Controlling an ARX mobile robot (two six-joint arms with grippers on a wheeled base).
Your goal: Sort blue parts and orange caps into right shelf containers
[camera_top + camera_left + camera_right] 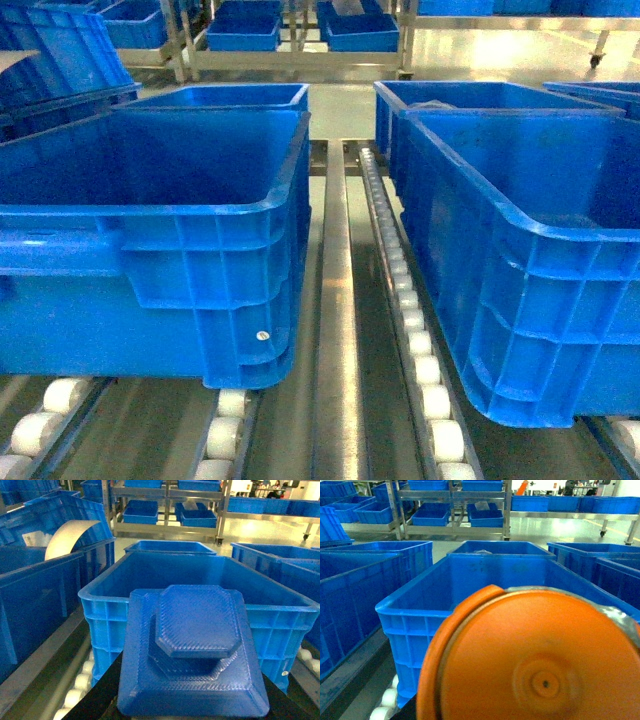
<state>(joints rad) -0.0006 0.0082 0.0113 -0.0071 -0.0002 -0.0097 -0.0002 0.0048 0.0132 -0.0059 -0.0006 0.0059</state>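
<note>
Head view: two big blue crates side by side on a roller shelf, left crate (170, 240) and right crate (530, 250), with a metal rail and a row of white rollers (415, 340) between them; both crates are cut off at the frame edges and their floors are mostly hidden by the near walls, so contents cannot be made out. More blue crates sit behind them, and a metal rack (300, 45) with further crates stands across the glossy floor. Neither arm shows in the head view. Left wrist view: a blue part (192, 650) with a stepped octagonal raised top fills the lower frame, close to the lens and in front of a crate's near rim; the left jaws are hidden under it, only a dark edge shows, so cannot tell if they are clamped. A pale curved sheet (70, 535) sticks up from a crate at left. Right wrist view: a large orange cap (535, 660), round, blurred, with a central dimple, blocks most of the frame in front of a crate; right jaws hidden, state cannot be told.
</note>
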